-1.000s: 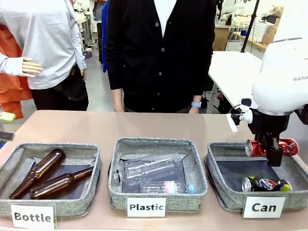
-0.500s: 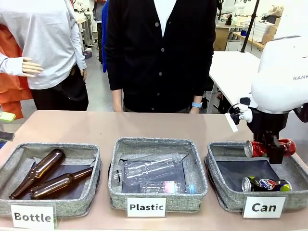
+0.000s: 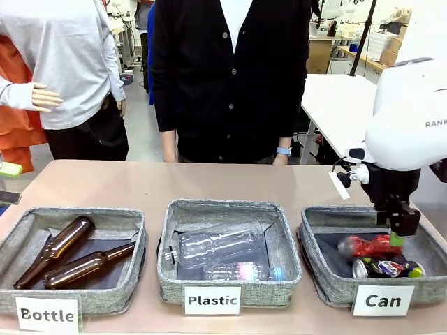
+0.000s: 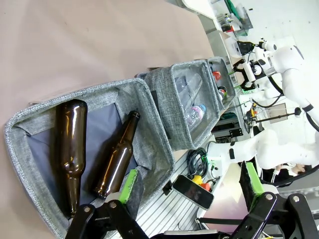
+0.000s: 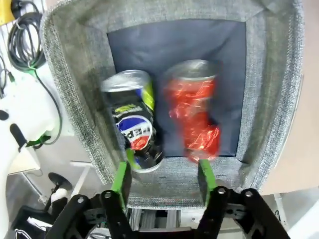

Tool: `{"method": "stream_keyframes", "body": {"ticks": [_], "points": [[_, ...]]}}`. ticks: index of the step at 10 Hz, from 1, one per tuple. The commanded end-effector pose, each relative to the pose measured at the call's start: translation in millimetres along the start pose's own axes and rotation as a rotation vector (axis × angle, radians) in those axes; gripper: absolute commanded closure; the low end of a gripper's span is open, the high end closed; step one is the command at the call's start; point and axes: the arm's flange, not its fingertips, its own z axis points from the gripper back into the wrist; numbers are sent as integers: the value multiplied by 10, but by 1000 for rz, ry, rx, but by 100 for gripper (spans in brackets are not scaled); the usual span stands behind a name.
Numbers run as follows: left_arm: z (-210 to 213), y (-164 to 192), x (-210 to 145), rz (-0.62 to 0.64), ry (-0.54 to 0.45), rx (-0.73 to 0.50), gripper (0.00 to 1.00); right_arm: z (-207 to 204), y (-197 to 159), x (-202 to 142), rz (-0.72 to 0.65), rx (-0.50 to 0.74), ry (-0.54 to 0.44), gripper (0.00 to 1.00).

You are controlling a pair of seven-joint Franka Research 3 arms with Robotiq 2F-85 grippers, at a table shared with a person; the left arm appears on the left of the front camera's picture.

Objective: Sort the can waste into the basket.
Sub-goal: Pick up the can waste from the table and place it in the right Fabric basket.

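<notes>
Baskets stand in a row on the worktop (image 3: 230, 183) in the front view: one labelled "Bottle" (image 3: 70, 259) with two brown bottles (image 3: 66, 255), one labelled "Plastic" (image 3: 229, 252) with clear plastic bottles (image 3: 216, 246), and the "Can" basket (image 3: 328, 279) at the right. The right end effector (image 3: 400, 225) hangs just above that basket with nothing in it; the red can (image 3: 367, 246) shows blurred below it, over the dark can (image 3: 386, 268) lying on the lining. A person (image 3: 230, 77) in a dark cardigan stands at the far side.

Seen from the left wrist, the left end effector (image 4: 192, 191) is spread wide and empty, above the near edge of the bottle basket.

Seen from the right wrist, the green-padded fingers (image 5: 121, 178) stand apart, released. Both cans lie side by side inside the basket (image 5: 75, 84), the dark can (image 5: 132, 119) beside the motion-blurred red can (image 5: 194, 117).
</notes>
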Motion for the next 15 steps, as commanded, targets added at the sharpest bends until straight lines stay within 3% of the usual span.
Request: {"method": "stream_keyframes", "body": {"ticks": [1, 3, 5, 6, 7, 8, 9, 10, 11, 13, 15], "points": [[27, -29, -8, 6, 9, -3, 0, -10, 28, -19, 16, -33, 19, 0], [27, -29, -8, 6, 9, -3, 0, 13, 36, -22, -11, -46, -23, 0], [27, -29, -8, 6, 9, -3, 0, 159, 25, -43, -145, -31, -235, 0], [27, -29, -8, 6, 9, -3, 0, 430, -2, -103, -455, 94, -704, 0], [27, -29, -8, 6, 9, -3, 0, 596, -35, -195, -789, 187, -1040, 0], [27, -29, -8, 6, 9, -3, 0, 707, -21, -243, -849, 391, -1250, 0], [27, -29, -8, 6, 9, -3, 0, 738, -68, -284, -978, 505, -1345, 0], [27, -29, -8, 6, 9, -3, 0, 737, -142, -378, -1030, 723, -1512, 0], [27, -29, -8, 6, 9, -3, 0, 682, -204, -486, -1122, 840, -1642, 0], [27, -29, -8, 6, 9, -3, 0, 447, -234, -817, -1345, 928, -1869, 0], [27, -29, -8, 6, 9, -3, 0, 30, -125, -1117, -1439, 889, -2128, 0]]}}
